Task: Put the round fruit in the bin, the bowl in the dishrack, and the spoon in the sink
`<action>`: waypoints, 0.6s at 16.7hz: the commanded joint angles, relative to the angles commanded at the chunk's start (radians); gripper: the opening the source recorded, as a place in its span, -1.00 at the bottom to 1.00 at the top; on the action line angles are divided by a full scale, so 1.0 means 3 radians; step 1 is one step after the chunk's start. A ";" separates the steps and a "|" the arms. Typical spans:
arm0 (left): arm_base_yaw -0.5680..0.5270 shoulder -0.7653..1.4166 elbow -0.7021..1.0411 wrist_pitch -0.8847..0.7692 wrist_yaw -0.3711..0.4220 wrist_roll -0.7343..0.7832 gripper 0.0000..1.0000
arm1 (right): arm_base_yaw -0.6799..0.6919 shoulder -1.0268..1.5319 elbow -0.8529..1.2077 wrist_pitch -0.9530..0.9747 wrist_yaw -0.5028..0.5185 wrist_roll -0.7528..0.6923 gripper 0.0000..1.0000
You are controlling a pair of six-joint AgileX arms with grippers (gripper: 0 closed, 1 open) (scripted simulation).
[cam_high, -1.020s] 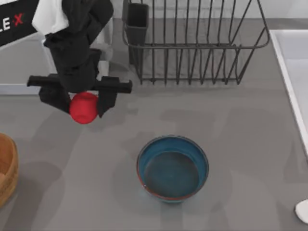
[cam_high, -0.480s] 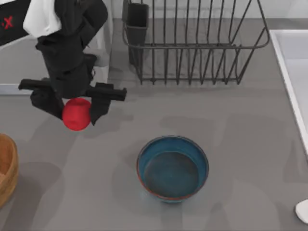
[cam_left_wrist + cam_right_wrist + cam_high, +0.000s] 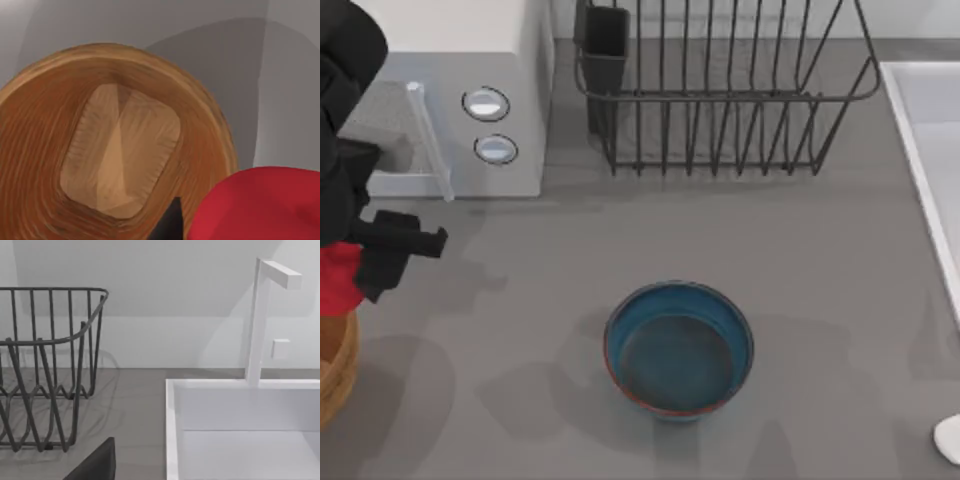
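— Fruit position?
— I see the small bright-red round fruit (image 3: 334, 278) clamped in my left gripper (image 3: 340, 270), just above the rim of the round orange-brown wooden bin (image 3: 335, 365).
— Bowl and spoon?
— The deep blue glazed bowl (image 3: 679, 347) sits well right of the bin; the white spoon (image 3: 949, 437) farther right.

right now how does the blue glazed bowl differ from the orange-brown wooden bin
The deep blue glazed bowl stands in full view mid-table; the round orange-brown wooden bin sits at the table's left edge, partly seen. The bowl stands clear, while the left hand holds the small red fruit above the bin. Both are round and open.
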 joint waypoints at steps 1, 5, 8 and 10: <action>0.0113 -0.0159 -0.0101 -0.0022 -0.0065 0.0034 -1.00 | 0.0000 0.0000 0.0000 0.0000 0.0000 0.0000 1.00; 0.0463 -0.0678 -0.0363 -0.0099 -0.0327 0.0120 -1.00 | 0.0000 0.0000 0.0000 0.0000 0.0000 0.0000 1.00; 0.0542 -0.0794 -0.0411 -0.0118 -0.0404 0.0145 -1.00 | 0.0000 0.0000 0.0000 0.0000 0.0000 0.0000 1.00; 0.0542 -0.0794 -0.0411 -0.0118 -0.0404 0.0145 -1.00 | 0.0000 0.0000 0.0000 0.0000 0.0000 0.0000 1.00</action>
